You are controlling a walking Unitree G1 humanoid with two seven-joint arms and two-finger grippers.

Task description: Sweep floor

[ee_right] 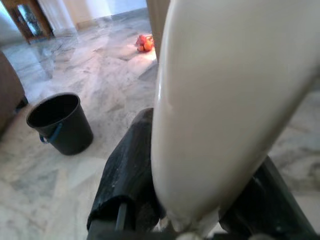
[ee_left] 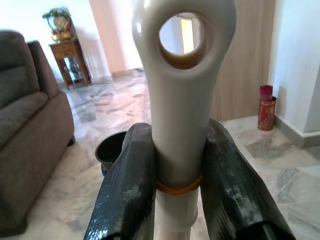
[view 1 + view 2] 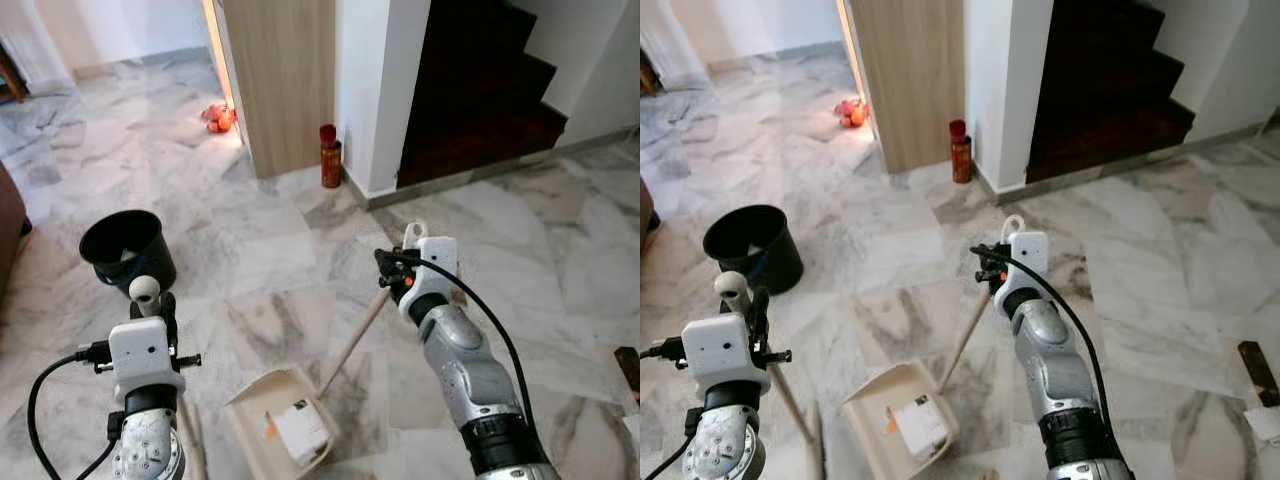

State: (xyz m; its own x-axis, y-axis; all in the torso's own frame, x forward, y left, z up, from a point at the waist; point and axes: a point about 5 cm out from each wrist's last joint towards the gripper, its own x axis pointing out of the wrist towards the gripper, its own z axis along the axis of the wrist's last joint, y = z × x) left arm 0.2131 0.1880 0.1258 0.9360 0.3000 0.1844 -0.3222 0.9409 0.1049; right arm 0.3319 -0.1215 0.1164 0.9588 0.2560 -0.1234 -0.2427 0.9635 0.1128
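Both arms forward, fingers clamped.

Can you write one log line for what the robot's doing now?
left end effector: gripping broom handle | right end effector: gripping dustpan handle | dustpan: holds paper scrap

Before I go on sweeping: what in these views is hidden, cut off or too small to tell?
- Broom head: the broom in the left gripper is cut off by the bottom edge in the head views.
- Dustpan: the paper scrap inside is too small to read.
- Dustpan handle: the right gripper covers part of it.
- Bucket: its bottom lies in shadow.
- Orange thing by the doorway: too small to identify.
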